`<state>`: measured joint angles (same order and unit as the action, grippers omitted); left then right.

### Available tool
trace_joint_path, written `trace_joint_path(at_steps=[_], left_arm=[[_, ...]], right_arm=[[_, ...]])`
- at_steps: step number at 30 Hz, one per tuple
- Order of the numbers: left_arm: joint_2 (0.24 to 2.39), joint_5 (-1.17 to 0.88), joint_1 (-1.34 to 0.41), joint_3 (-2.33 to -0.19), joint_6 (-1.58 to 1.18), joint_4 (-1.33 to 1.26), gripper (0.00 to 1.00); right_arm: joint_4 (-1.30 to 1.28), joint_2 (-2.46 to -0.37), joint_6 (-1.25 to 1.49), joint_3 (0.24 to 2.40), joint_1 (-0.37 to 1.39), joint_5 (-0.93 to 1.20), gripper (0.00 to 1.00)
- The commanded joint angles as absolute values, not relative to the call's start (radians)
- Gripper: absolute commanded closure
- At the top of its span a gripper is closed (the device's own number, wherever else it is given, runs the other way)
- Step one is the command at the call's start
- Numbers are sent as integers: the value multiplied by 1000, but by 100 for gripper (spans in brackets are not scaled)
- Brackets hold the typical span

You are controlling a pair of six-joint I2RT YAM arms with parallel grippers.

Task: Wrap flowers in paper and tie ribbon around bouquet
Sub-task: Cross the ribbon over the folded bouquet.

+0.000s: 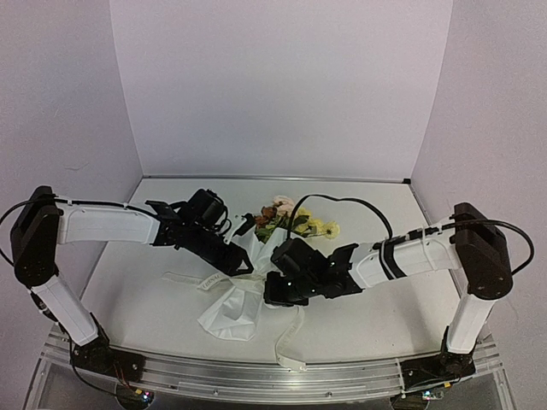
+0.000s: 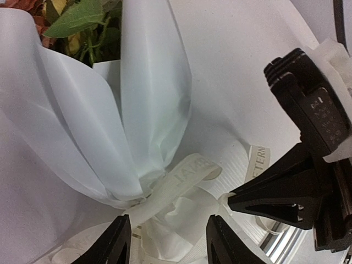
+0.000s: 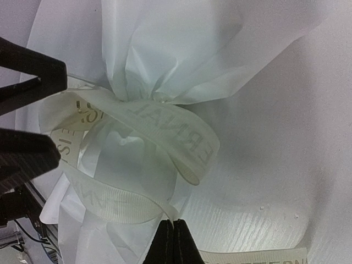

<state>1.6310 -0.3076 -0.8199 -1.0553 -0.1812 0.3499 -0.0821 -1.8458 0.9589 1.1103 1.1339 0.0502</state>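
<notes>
Bouquet first: we see it lying on its side on the white table, about midway between our two arms, with the blooms pointing away from the bases and the gathered tail towards them. Its paper is bunched into a narrow neck, flaring wide above and spilling into a crumpled tail below. Our left gripper sits at that neck with its jaws about half apart, straddling the tail and the strands there without clamping anything we can make out. Our right gripper is pinched fully together, and a loop of ribbon runs right into its tips, so we judge that it holds that strand. The flowers show beyond the rim as yellow, pink and cream heads with green leaves. Cream with pale lettering, the ribbon circles the neck in slack, open loops rather than a tight knot, and other lengths trail over the table to the left and towards the near edge. What worries us is that nothing pins the bouquet down, so a pull from the right could drag the whole cone or slide the loose turn off the tail. If the left jaws close here, they may bite thin paper along with the strand and tear it. The grippers are also near each other, so a careless pull could knock them together.
</notes>
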Motion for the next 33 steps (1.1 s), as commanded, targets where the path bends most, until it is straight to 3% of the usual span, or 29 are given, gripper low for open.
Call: trace_joint_path(at_steps=[1, 9, 20, 33], left_arm=[[1656, -221, -819, -1135, -127, 382, 53], [1736, -270, -828, -1193, -44, 456, 56], [1764, -328, -828, -1220, -28, 479, 54], [1776, -308, -839, -1211, -41, 474, 71]], right_arm=[[-34, -1846, 982, 1096, 1134, 42, 100], [-29, -1835, 986, 1088, 1133, 27, 100], [-12, -1827, 986, 1073, 1128, 26, 100], [-9, -1814, 992, 1078, 1120, 22, 100]])
